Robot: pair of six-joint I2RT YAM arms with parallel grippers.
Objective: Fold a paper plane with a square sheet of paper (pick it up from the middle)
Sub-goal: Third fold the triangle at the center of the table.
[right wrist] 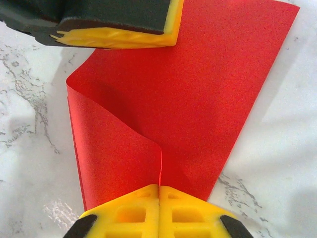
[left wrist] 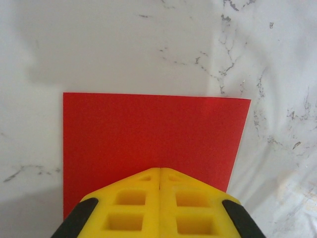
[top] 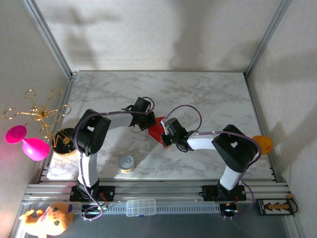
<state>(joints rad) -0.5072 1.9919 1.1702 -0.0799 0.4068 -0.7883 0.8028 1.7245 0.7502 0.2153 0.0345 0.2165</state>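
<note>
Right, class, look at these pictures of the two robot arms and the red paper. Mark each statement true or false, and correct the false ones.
1. The red paper lies on the table between the left gripper and the right gripper. True.
2. Both grippers are wide open. False: both are shut.
3. The paper is already a pointed plane. False: it is a sheet with one part curled over.
4. The right gripper pinches the curled-over part of the paper. True.
5. The can stands at the far edge of the table. False: it stands at the near side, by the left arm.
</note>
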